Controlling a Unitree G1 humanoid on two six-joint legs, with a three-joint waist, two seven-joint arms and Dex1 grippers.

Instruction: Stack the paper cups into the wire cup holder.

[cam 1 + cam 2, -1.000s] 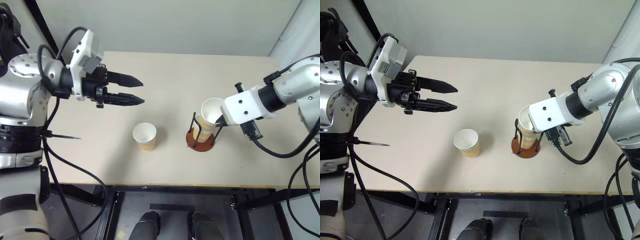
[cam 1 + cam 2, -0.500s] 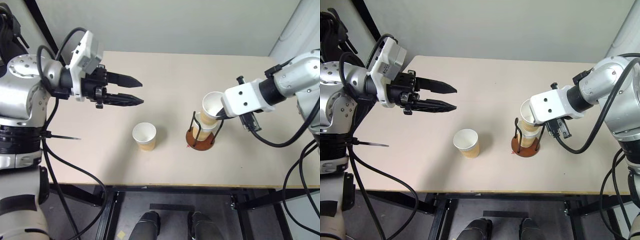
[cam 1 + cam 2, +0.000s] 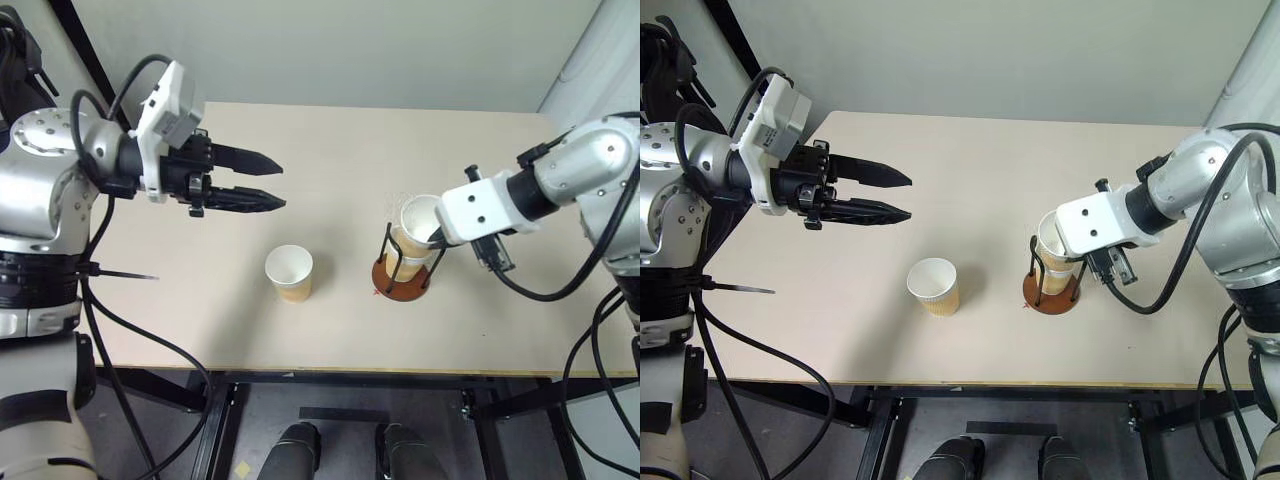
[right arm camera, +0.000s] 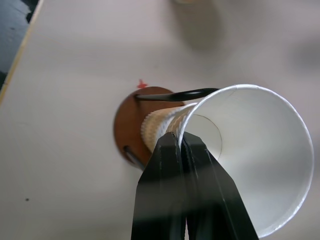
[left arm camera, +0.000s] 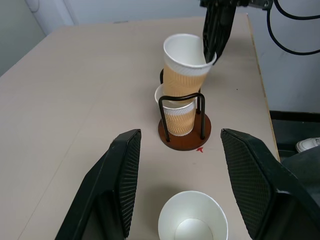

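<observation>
The wire cup holder (image 3: 398,284) stands right of the table's middle, and one paper cup (image 5: 176,114) sits upright between its black loops. A second paper cup (image 3: 419,222) leans tilted above it, its bottom dipping into the lower cup's mouth. My right gripper (image 4: 181,141) is shut on this tilted cup's rim, one finger inside and one outside. A third paper cup (image 3: 289,272) stands upright on the table left of the holder. My left gripper (image 3: 276,183) hovers open and empty above the table, up and left of that cup.
The beige table (image 3: 200,320) carries a small red mark (image 5: 200,149) beside the holder's base. Its front edge (image 3: 330,372) runs close below the cups. A grey wall rises behind the far edge.
The right arm has shifted slightly, with the held cup staying tilted over the holder. The left gripper and the loose cup have kept still.
</observation>
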